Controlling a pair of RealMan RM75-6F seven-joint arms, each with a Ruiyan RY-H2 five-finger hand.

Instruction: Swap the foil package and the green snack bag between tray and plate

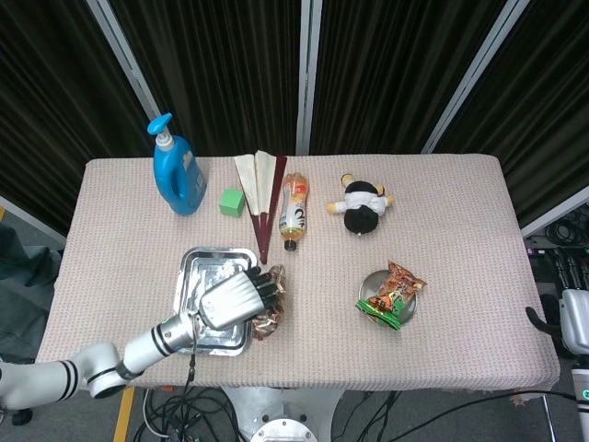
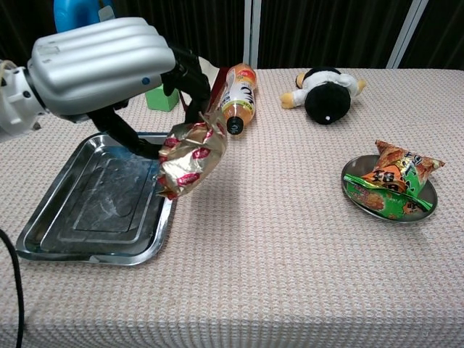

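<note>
Upper left: blue pump bottle (image 1: 178, 172), green cube (image 1: 231, 202) beside it. Center top: folded fan (image 1: 260, 196), drink bottle (image 1: 294, 211) lying flat, plush toy (image 1: 362, 205).

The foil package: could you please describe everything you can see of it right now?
The foil package is a crinkled, shiny gold pouch with red markings, looking like metallised film. The left hand grips its upper end with dark fingers, so it hangs tilted in the air. It sits over the right rim of the metal tray, clear of the tray floor, partly over the tablecloth. Nothing else touches it.
</note>
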